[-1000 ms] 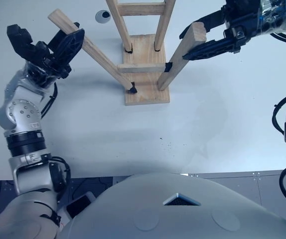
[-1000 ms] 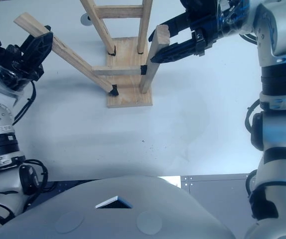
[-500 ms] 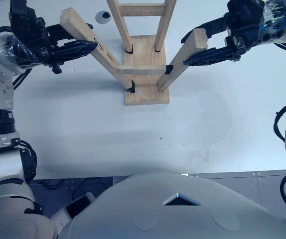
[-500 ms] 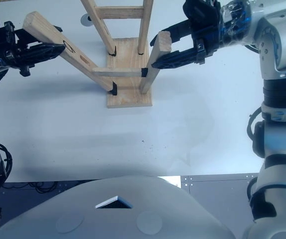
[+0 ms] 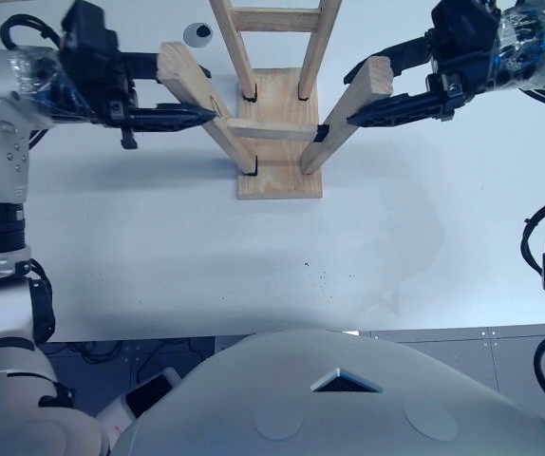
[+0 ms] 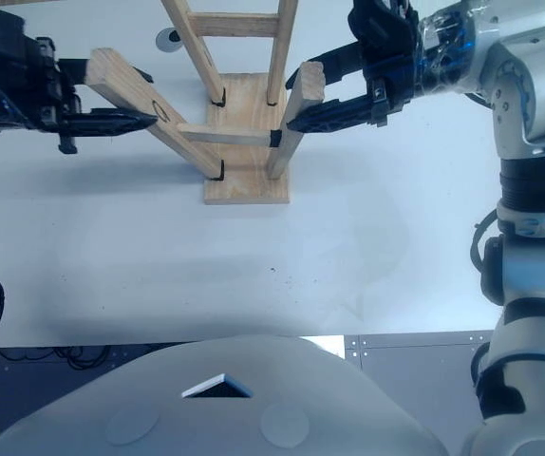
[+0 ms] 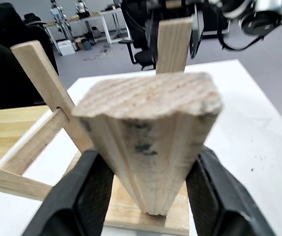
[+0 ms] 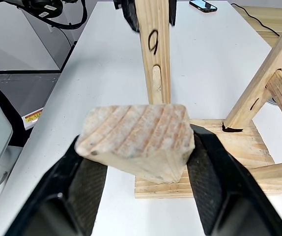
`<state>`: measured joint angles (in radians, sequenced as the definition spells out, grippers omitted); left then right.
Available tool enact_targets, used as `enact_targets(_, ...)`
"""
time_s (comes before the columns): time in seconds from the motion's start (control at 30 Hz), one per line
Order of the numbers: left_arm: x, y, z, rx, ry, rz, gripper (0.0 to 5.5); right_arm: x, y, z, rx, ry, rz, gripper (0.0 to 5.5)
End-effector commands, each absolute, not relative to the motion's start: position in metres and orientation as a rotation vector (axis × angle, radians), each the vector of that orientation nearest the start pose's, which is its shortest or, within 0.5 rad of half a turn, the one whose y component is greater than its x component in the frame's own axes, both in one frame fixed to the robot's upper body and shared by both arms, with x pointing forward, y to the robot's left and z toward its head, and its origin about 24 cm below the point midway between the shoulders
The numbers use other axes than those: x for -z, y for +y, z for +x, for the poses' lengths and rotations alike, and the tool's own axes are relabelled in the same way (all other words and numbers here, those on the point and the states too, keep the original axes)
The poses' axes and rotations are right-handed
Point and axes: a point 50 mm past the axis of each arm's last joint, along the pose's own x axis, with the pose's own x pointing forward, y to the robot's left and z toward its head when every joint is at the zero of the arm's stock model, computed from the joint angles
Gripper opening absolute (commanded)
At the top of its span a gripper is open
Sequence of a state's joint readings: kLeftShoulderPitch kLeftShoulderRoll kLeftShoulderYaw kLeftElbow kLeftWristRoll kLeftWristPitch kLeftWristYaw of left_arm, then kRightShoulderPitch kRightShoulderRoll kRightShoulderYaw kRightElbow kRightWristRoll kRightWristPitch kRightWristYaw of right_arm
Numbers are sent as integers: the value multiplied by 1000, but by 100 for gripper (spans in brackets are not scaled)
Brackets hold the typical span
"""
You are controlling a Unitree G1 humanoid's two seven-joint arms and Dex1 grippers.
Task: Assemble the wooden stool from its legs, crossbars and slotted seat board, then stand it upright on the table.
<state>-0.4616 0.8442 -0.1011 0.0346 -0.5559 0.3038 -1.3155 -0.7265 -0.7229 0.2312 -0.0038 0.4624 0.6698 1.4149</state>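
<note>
Left gripper (image 5: 195, 93) is clamping the near-left leg (image 5: 230, 142) close to its free upper end, its two black fingers (image 7: 89, 196) pressing on opposite faces of the wood. On the other side the right gripper (image 5: 350, 97) is grasping the near-right leg (image 5: 329, 142) in the same way, just below that leg's cut end, with its fingers (image 8: 82, 184) bearing on both sides. The stool is resting upside down on the white table (image 5: 253, 256): the seat board (image 5: 277, 185) is lying flat and all four legs are rising from it. Both held legs are splaying outward, away from each other, toward the arms holding them. A short crossbar (image 5: 272, 128) is bridging them a little above the board. Behind them the two far legs (image 5: 233, 43) are standing steeper and closer together, joined higher up by an upper crossbar (image 5: 274, 17). Dark marks are showing where the legs are meeting the board. From the right wrist, the near-left leg is showing a handwritten mark and a slot (image 8: 155, 81) on its face. A small round disc (image 5: 195, 33) is lying on the table beyond the left gripper, apart from the stool.
</note>
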Motion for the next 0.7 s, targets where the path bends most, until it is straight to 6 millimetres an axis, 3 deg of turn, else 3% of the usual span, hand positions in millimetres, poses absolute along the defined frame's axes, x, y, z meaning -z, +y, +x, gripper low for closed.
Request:
enact_targets(0.03,-140,196,277,1346,317,361,201,-156,-143,278,-1669,511,-185,226)
enact_targets(0.17,-133,179,277,1325,368,407,201,-158,-139,276,-1682,494,-180,226)
enact_targets(0.3,-94,167,266,1328,494,473,201,-152,-130,270,-1696,489,-167,225)
enact_targets(0.37,-84,165,261,1332,482,441,201,-147,-125,268,-1680,473,-158,223)
enact_targets(0.43,-101,167,267,1276,371,296,202,-149,-122,269,-1672,420,-140,223)
enact_targets(0.5,-125,176,278,1187,241,158,267,-157,-120,273,-1651,371,-94,223)
enact_targets(0.53,-133,180,279,1157,200,118,284,-163,-120,275,-1640,353,-58,257)
enact_targets(0.7,-141,193,275,1066,167,99,331,-187,-122,276,-1656,287,46,345)
